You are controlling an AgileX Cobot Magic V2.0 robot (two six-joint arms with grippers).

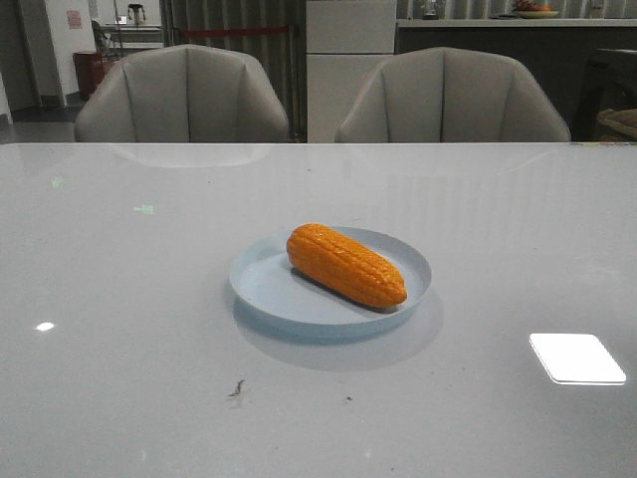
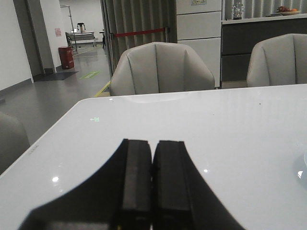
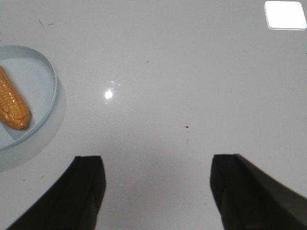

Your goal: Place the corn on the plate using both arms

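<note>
The orange-yellow corn (image 1: 345,264) lies on the pale blue plate (image 1: 261,279) at the middle of the table, tapered end toward the front right. Neither arm shows in the front view. In the right wrist view the corn (image 3: 12,103) and the plate (image 3: 44,84) sit at the edge, well apart from my right gripper (image 3: 157,165), which is wide open and empty over bare table. My left gripper (image 2: 153,148) is shut with nothing between its pads, above the table and facing the chairs. A sliver of the plate's rim (image 2: 304,159) shows in the left wrist view.
Two grey chairs (image 1: 182,95) (image 1: 453,97) stand behind the table's far edge (image 1: 318,144). A bright light reflection (image 1: 577,358) lies on the glossy tabletop at the front right. A cabinet and counter stand further back.
</note>
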